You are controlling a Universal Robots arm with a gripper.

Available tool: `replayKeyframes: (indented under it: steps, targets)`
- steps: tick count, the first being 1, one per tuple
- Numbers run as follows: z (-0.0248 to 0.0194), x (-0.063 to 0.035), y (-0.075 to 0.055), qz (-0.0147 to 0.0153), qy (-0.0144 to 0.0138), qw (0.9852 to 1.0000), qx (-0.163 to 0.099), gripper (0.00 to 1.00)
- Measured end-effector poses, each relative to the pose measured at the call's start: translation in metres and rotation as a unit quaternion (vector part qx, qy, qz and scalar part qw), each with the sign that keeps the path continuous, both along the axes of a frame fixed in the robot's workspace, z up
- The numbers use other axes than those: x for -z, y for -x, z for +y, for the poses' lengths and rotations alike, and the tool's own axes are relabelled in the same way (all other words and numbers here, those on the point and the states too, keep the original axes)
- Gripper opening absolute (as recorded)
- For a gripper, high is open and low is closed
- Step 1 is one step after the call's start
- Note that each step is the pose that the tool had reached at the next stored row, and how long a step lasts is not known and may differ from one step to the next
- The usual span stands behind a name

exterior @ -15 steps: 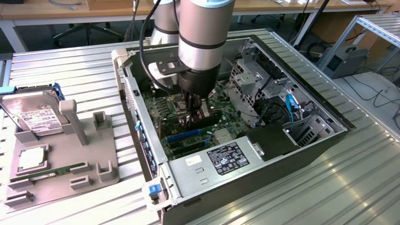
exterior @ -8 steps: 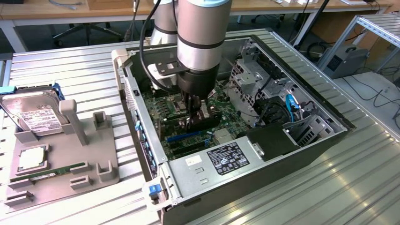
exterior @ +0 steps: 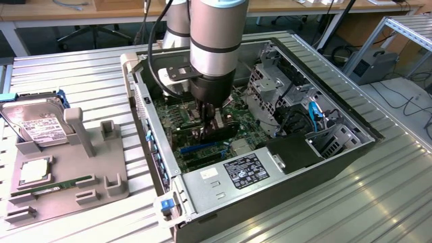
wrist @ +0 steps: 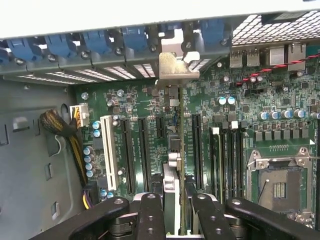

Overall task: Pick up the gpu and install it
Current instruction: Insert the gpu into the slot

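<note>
The gripper [wrist: 176, 210] is clamped on the gpu [wrist: 175, 150], edge-up between its fingers [wrist: 150, 215]. Just ahead — the card's silver bracket [wrist: 178, 65]. Below it lies the motherboard [wrist: 225, 130].

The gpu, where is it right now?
The gpu stands on edge inside the open computer case, held in the tool over the motherboard's long black slots, its silver bracket at the case's rear wall.

In the exterior view the arm [exterior: 212, 55] runs off the top edge and hides the motherboard behind it; the gpu [exterior: 214, 132] is largely covered by the gripper [exterior: 208, 132]; the hard drive [exterior: 42, 124] label print is too small to read; in the wrist view the gpu [wrist: 172, 165] shows edge-on, its lower end behind the jaws.
</note>
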State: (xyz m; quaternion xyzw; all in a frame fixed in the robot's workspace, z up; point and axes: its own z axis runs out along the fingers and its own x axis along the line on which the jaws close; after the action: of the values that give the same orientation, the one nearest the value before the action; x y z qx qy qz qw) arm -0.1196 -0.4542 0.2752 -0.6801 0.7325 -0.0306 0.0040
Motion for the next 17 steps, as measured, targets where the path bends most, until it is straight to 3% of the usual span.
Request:
replayKeyframes:
  steps: [8,17]
  targets:
    - [0.003,0.0019,0.011,0.0,0.0001,1.0,0.0,0.27]
    - [0.0028,0.0057,0.011,0.0001,0.0002,1.0,0.0,0.27]
